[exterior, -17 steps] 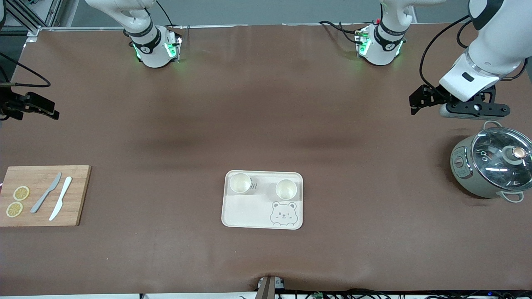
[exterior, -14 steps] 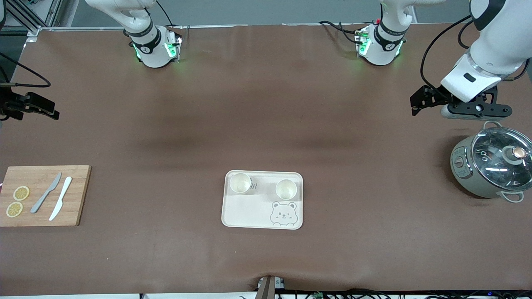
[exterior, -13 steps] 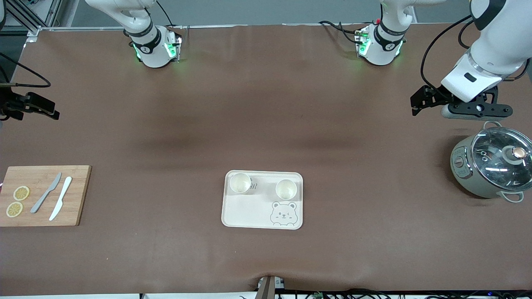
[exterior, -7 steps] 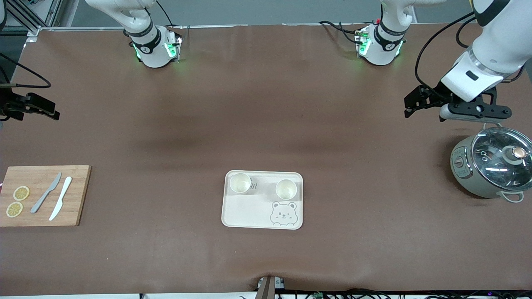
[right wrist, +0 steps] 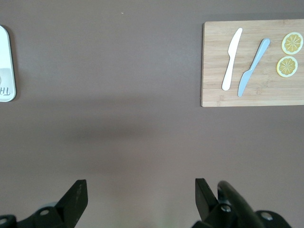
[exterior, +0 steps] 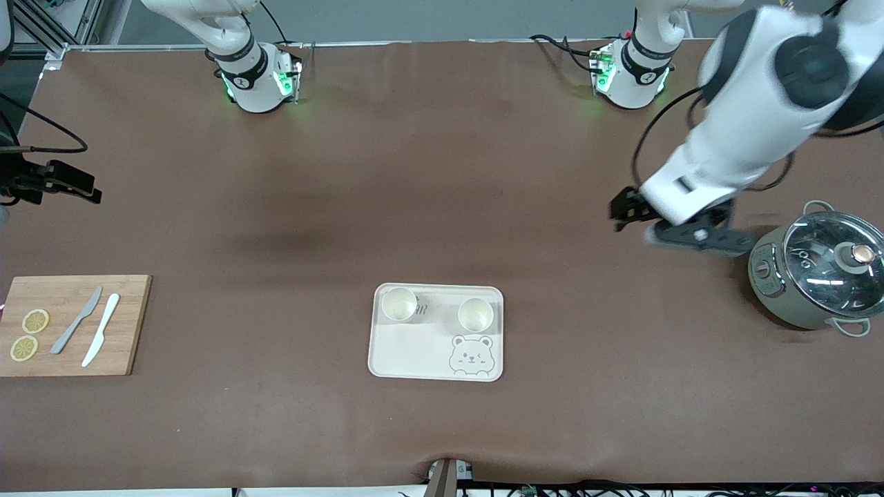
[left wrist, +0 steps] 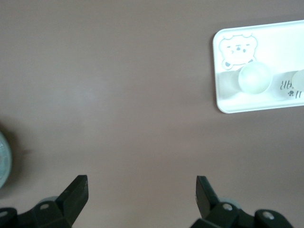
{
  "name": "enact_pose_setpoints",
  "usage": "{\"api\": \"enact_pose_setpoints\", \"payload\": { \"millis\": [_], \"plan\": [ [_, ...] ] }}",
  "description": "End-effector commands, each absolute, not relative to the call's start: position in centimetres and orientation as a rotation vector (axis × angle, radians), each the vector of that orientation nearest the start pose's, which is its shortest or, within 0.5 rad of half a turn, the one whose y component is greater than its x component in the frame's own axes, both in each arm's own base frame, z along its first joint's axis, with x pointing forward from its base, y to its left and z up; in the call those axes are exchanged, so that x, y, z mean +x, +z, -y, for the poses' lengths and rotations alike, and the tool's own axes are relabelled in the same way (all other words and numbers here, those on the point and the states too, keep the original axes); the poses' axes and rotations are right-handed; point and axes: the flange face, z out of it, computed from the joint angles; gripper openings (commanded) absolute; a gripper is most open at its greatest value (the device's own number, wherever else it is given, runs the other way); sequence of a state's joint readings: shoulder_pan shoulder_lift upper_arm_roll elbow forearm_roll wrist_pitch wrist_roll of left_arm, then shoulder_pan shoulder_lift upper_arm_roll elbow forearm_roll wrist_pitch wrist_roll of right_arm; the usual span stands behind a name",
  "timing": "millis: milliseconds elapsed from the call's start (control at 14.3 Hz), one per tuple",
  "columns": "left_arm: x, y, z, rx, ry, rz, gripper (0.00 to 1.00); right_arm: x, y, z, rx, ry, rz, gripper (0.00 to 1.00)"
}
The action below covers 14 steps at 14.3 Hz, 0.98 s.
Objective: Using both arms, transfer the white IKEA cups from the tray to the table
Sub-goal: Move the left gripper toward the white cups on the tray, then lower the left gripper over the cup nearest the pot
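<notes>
Brown table [exterior: 442,172] – both cups [exterior: 399,304] on the tray [exterior: 407,352] – left gripper [left wrist: 141,194] and right gripper [right wrist: 137,194] apparently spread, empty

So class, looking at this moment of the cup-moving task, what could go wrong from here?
1. The left gripper, open, is over bare table close to the lidded pot; a swing could clip it.
2. The two cups stand upright near one long rim of the tray; a gripper descending off-centre might tip one.
3. The right gripper, open, is over bare table toward the cutting board, leaving it a long reach.
</notes>
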State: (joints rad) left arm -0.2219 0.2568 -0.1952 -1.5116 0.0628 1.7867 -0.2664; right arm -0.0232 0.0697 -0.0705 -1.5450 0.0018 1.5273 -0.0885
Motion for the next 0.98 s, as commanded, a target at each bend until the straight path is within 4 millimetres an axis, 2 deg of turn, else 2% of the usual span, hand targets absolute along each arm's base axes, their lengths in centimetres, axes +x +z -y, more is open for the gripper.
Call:
{"api": "enact_pose_setpoints", "payload": {
  "millis": [0,209,419,558,628,767,907],
  "plan": [
    [63.4,48.9,28.9,-3.122,-0.002,-0.195,1.00,57.6,59.1,5.6,-3.145,0.156,-0.005,1.00],
    [64.8,43.9,32.6,-3.117,0.018,-0.189,1.00,58.2,58.1,5.7,-3.146,0.181,-0.005,1.00],
    [65.4,41.1,36.7,-3.119,-0.061,-0.194,1.00,59.2,55.7,6.0,-3.144,0.234,-0.006,1.00],
    [65.6,39.6,37.8,-3.133,-0.086,-0.190,1.00,59.4,55.2,7.2,-3.155,0.248,-0.020,1.00],
    [65.7,39.0,38.3,-3.143,-0.097,-0.195,1.00,59.7,54.4,7.2,-3.152,0.272,-0.017,1.00],
    [66.1,37.4,38.5,-3.153,-0.108,-0.195,1.00,59.8,54.3,7.3,-3.152,0.269,-0.020,1.00],
    [66.1,35.2,39.7,-3.163,-0.126,-0.212,1.00,60.3,54.4,7.2,-3.153,0.252,-0.020,1.00]
  ]
}}
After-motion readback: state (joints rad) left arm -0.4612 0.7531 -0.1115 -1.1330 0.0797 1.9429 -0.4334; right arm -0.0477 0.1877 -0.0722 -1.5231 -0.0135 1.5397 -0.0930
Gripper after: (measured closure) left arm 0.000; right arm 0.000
